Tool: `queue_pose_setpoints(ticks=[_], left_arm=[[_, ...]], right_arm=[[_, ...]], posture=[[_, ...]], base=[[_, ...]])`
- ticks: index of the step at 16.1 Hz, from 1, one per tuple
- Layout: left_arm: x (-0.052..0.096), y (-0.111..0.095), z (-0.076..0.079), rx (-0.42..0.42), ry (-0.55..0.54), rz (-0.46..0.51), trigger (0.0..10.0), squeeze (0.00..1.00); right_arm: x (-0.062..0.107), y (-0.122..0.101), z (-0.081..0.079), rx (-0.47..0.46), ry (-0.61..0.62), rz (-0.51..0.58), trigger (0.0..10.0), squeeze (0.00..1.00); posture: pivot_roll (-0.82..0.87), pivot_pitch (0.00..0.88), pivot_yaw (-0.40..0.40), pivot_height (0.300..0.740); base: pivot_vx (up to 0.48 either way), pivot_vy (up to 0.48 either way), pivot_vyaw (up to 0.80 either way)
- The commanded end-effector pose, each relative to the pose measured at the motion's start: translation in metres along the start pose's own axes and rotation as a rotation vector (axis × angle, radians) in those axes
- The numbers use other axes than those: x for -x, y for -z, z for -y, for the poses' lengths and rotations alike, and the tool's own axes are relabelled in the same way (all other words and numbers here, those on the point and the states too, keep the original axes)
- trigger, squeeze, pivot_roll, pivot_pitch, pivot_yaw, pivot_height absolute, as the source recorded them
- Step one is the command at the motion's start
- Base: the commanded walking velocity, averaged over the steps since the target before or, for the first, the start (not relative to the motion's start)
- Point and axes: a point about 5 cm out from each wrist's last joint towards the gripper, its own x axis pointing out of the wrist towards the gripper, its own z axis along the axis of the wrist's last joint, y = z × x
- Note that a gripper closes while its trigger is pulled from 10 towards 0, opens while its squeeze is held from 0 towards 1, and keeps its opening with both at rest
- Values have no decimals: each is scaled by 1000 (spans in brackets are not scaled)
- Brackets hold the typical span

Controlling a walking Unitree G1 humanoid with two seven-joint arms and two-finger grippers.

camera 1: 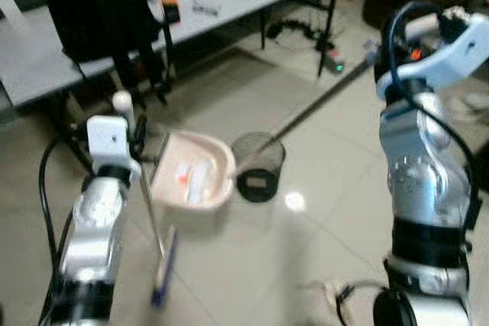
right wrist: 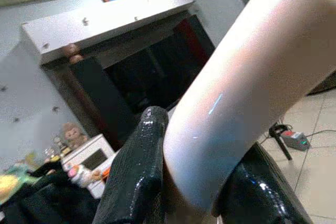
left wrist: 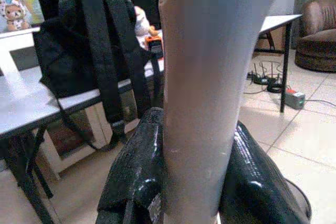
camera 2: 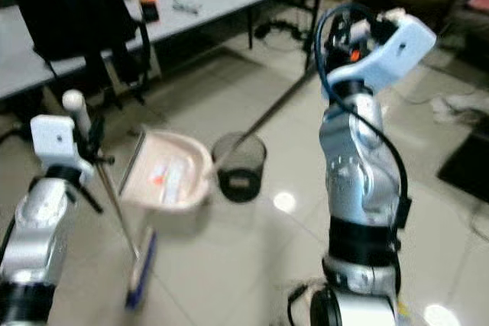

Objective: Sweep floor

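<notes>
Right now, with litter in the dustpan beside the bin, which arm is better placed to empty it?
The right, probably: the right end effector grips the long handle leading to the dustpan beside the mesh bin. The left end effector is occupied holding the broom.

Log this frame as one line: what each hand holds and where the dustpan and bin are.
left hand: shut on broom handle | right hand: shut on dustpan handle | dustpan: beside mesh bin

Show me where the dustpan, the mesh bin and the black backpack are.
dustpan [camera 1: 191, 177]: left eye view, inner pan.
mesh bin [camera 1: 258, 162]: left eye view, side wall.
black backpack [left wrist: 79, 51]: left wrist view, its back panel.
</notes>
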Motion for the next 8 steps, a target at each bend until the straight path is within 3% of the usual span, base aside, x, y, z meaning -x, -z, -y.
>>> queue_pose_setpoints(ticks=[1,5,8], left_arm=[[-4,-11,9,11,26,52,10000,0],[-2,-8,13,20,30,43,10000,0],[-2,-7,13,23,30,42,10000,0]], right_arm=[[-1,-17,7,7,18,71,10000,0],[-1,-18,8,4,16,73,10000,0],[-2,-18,10,-2,27,79,10000,0]], posture=[[-104,0,73,740],[-103,0,68,740],[-102,0,66,740]], base=[[469,0,0],[472,0,-725],[470,0,0]])
